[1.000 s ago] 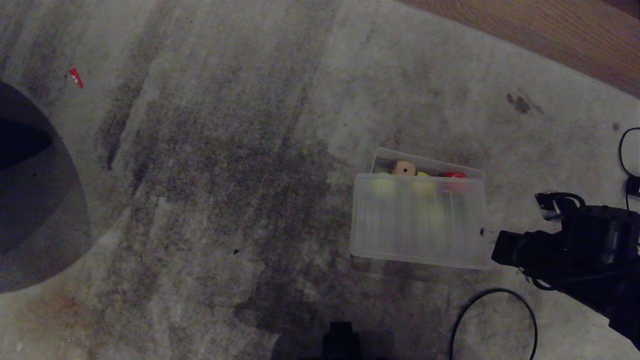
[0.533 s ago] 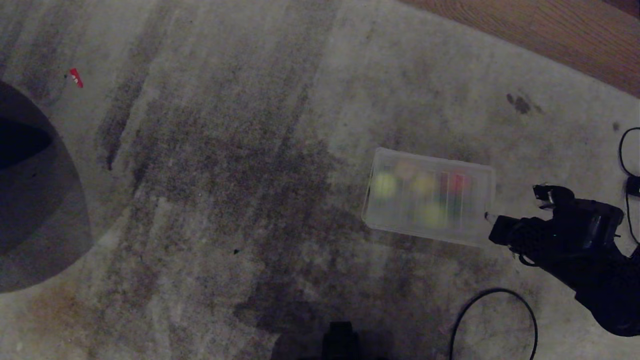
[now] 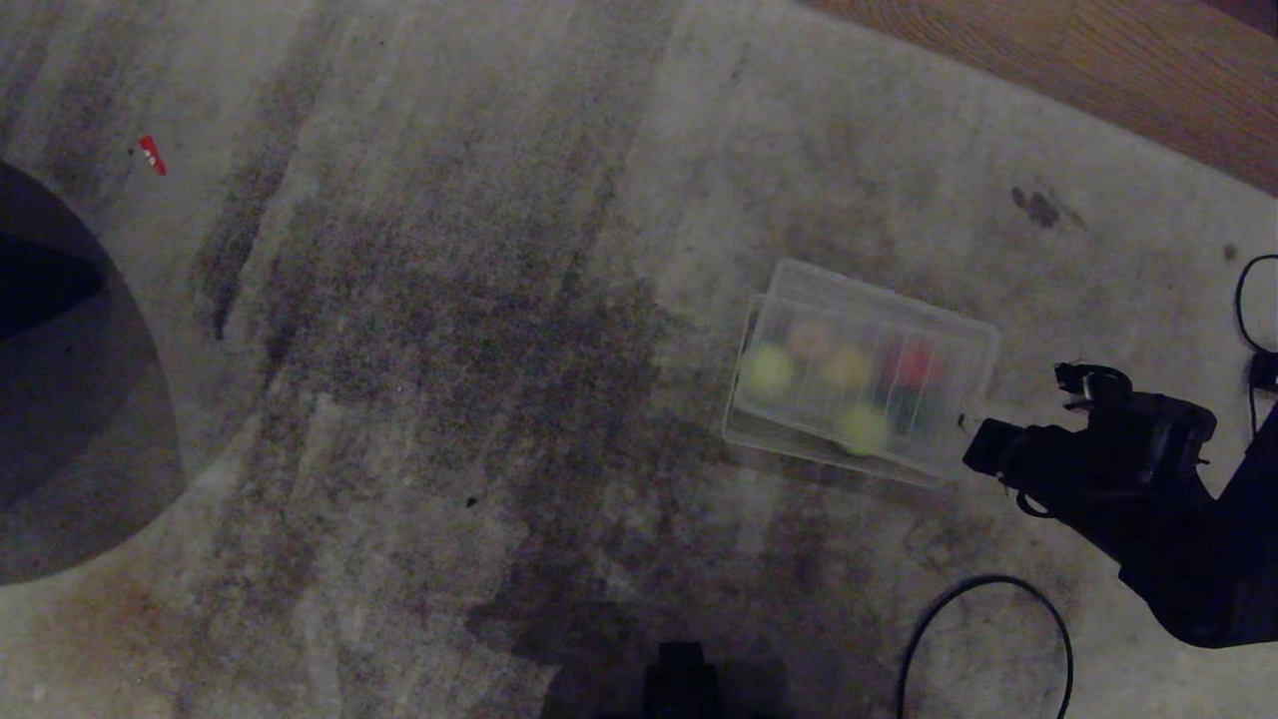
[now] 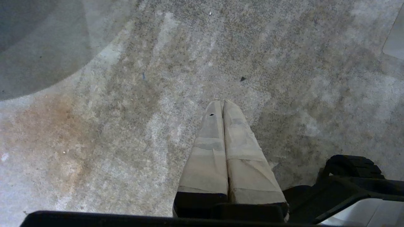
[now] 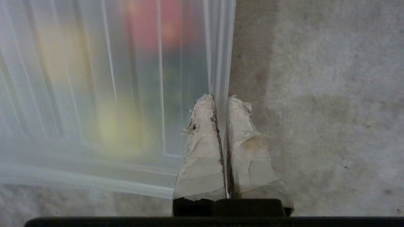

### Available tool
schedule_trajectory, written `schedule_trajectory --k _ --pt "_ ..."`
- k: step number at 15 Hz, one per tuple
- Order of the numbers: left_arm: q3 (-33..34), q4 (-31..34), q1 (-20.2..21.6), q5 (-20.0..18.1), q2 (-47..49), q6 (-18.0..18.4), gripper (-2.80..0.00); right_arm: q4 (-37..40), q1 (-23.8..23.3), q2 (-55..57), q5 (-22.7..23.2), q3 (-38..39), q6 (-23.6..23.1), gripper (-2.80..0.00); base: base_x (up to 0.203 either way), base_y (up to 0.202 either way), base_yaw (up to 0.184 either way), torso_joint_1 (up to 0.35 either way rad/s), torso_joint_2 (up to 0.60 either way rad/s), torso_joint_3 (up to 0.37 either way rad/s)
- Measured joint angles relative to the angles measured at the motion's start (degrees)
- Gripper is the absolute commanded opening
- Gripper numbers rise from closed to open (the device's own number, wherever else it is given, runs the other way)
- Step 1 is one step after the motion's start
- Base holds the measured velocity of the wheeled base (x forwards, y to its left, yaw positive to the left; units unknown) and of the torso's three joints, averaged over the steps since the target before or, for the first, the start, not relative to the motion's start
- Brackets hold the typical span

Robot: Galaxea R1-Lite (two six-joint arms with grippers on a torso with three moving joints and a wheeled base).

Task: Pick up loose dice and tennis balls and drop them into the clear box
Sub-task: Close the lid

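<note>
The left tool (image 4: 222,104) hangs over bare carpet (image 3: 449,399), its taped fingers pressed together and holding nothing. The clear box (image 3: 983,345) sits on the carpet, well apart from that tool. A ribbed clear lid (image 3: 859,374) lies over the box, skewed, with the box's near-left corner and near edge exposed. Through the lid show blurred shapes: two tennis balls (image 3: 767,369), a beige die (image 3: 811,342), a yellowish item and a red item. The right tool (image 5: 222,99) is clamped on the lid's edge at the box's right end. Open carpet surrounds the box; a black cable (image 3: 983,639) loops near its right corner, wood floor (image 3: 1098,70) beyond.
</note>
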Motion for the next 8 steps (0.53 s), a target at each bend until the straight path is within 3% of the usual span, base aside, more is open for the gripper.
schedule_trajectory --k 8 --pt "0.0 0.0 0.0 0.0 0.0 0.0 -2.80 0.4 0.9 1.1 3.6 -0.5 0.2 -2.80 0.000 0.000 0.000 0.000 0.00 0.000"
